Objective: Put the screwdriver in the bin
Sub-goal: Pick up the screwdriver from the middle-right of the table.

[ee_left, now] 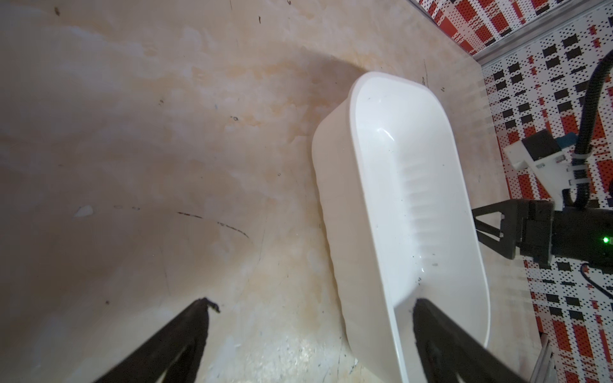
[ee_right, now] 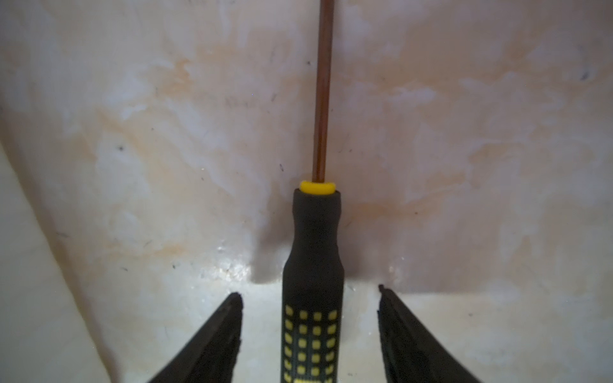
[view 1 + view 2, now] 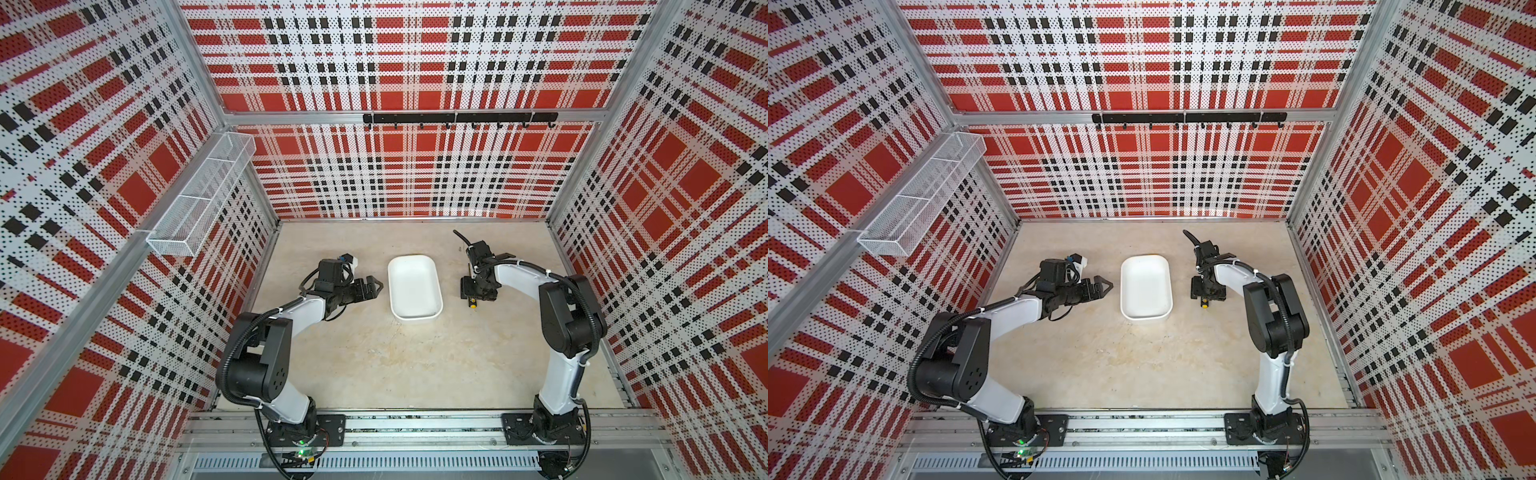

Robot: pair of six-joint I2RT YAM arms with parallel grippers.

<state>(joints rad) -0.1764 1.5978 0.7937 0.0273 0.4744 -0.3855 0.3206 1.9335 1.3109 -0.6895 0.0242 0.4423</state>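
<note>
In both top views the right arm reaches forward right of centre with its wrist pitched down. The right gripper [image 2: 310, 293] straddles the screwdriver [image 2: 313, 252] handle, half-spread, with a gap on either side. The screwdriver lies on the tabletop [image 3: 374, 365] just right of the bin [image 3: 414, 286]. The left gripper [image 1: 314, 302] hovers left of the bin, spread wide.

Room around the bin
I see bare tabletop [image 3: 374, 365] on the bin's [image 3: 437, 291] near side; my left gripper [image 3: 377, 286] and the screwdriver [image 3: 472, 304] flank its long walls.
</note>
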